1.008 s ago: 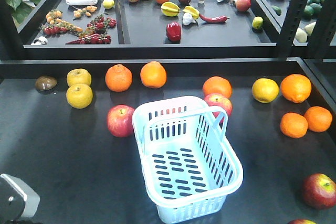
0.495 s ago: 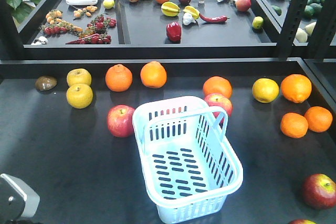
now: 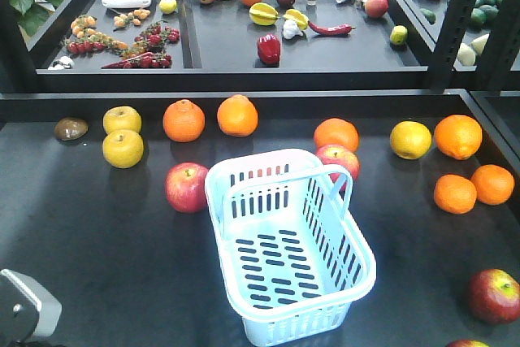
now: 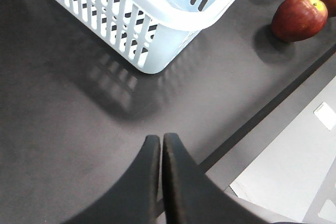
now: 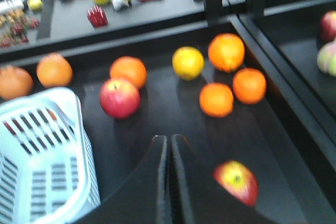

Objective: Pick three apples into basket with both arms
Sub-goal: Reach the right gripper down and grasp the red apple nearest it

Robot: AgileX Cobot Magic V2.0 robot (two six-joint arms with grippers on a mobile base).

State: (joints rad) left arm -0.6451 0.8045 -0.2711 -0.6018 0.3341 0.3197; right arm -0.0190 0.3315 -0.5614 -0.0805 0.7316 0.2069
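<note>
apple (image 3: 187, 188) just left of basket (image 3: 365, 271); apple (image 3: 340, 157) behind it; apple (image 3: 493, 295) front-right on surface (image 3: 97, 266) | left fingers (image 4: 149, 156), right fingers (image 5: 157, 156) pressed together, empty | likely firm, smooth, prone to roll: open wide, grip across widest middle.

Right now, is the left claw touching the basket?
Apart. The left wrist view shows a stretch of bare black tabletop between the tips of the shut left claw and the near corner of the pale-blue basket.
</note>
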